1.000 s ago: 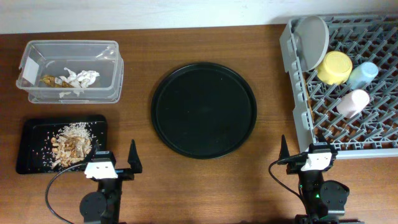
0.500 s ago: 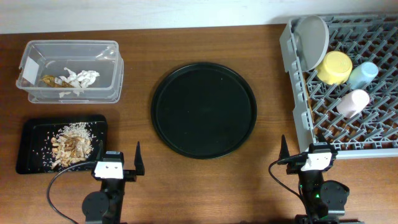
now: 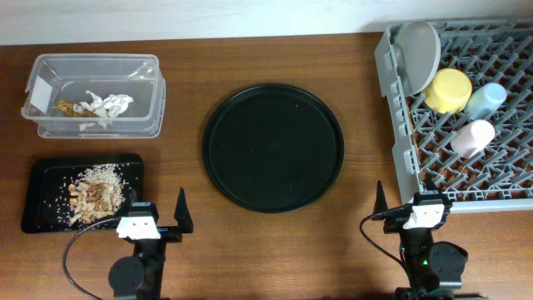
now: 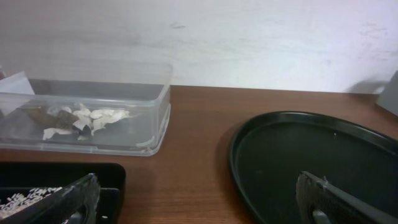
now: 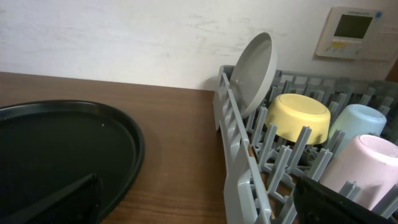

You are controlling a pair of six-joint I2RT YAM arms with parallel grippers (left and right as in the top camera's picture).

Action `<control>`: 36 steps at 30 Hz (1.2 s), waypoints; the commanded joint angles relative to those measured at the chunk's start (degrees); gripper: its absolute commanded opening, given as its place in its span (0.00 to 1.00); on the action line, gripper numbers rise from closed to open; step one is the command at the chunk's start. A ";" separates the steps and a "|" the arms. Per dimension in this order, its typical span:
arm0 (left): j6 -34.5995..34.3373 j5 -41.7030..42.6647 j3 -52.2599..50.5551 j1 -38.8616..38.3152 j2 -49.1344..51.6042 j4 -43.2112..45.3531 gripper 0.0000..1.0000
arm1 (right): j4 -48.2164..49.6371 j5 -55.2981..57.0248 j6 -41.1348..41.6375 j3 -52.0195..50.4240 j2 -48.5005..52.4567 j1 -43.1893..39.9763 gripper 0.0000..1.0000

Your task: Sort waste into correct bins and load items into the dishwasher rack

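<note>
Left claw is held wide open, nothing gripped, parked low at the near edge of the surface, just beside the flat black tray. Right claw is also spread open and empty, set at the near left corner of the dishwasher rack. Food scraps are piled in the flat black tray. Crumpled napkin and gold-brown wrapper are seen inside the clear tub, far left. Round black tray is placed mid-surface, between the two claws. In the rack, the plate is stood tilted at the far left corner; yellow bowl, blue cup and pink cup are laid close together beside it
</note>
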 commanded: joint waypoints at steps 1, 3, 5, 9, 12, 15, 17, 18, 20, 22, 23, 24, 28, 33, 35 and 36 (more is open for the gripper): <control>-0.98 -0.42 -0.55 0.37 -0.52 0.00 0.99 | -0.09 0.26 -0.39 -0.46 -0.48 -0.33 0.98; -0.96 -0.44 -0.55 0.37 -0.52 0.00 0.99 | -0.09 0.28 -0.39 -0.46 -0.48 -0.33 0.98; -0.96 -0.42 -0.55 0.37 -0.52 0.00 0.99 | -0.09 0.28 -0.39 -0.46 -0.48 -0.33 0.98; -0.96 -0.42 -0.55 0.37 -0.52 0.02 0.99 | -0.09 0.28 -0.39 -0.46 -0.48 -0.33 0.98; -0.96 -0.42 -0.55 0.37 -0.52 0.09 1.00 | -0.09 0.26 -0.39 -0.46 -0.48 -0.33 0.98; -0.92 -0.66 -0.55 0.37 -0.50 0.04 0.99 | -0.09 0.28 -0.39 -0.46 -0.48 -0.33 0.98; -0.87 -2.03 -0.55 0.37 -0.50 0.00 0.99 | -0.09 0.26 -0.39 -0.46 -0.48 -0.33 0.98; 0.50 -3.10 -0.55 0.37 -0.50 -0.02 0.99 | -0.09 0.26 -0.39 -0.46 -0.48 -0.33 0.98; 4.04 -2.99 -0.55 0.37 -0.52 -0.04 0.99 | -0.09 0.28 -0.39 -0.46 -0.48 -0.33 0.98; 6.34 -3.02 -0.55 0.37 -0.50 -0.04 0.99 | -0.09 0.26 -0.39 -0.46 -0.48 -0.33 0.98; 6.93 -2.99 -0.55 0.37 -0.50 -0.04 0.99 | -0.09 0.28 -0.39 -0.46 -0.48 -0.33 0.98; 6.93 -2.99 -0.55 0.37 -0.50 -0.04 0.99 | -0.09 0.26 -0.39 -0.46 -0.48 -0.33 0.98; 6.86 -2.38 -0.55 0.37 -0.50 -0.07 0.99 | -0.09 0.28 -0.39 -0.46 -0.48 -0.33 0.98; 6.88 -2.40 -0.55 0.37 -0.50 0.00 0.99 | -0.09 0.26 -0.39 -0.46 -0.48 -0.33 0.98; 6.88 -2.38 -0.55 0.37 -0.50 0.00 0.99 | -0.09 0.26 -0.39 -0.46 -0.48 -0.33 0.98; 6.88 -2.38 -0.55 0.37 -0.50 0.00 0.99 | -0.09 0.26 -0.39 -0.46 -0.48 -0.33 0.98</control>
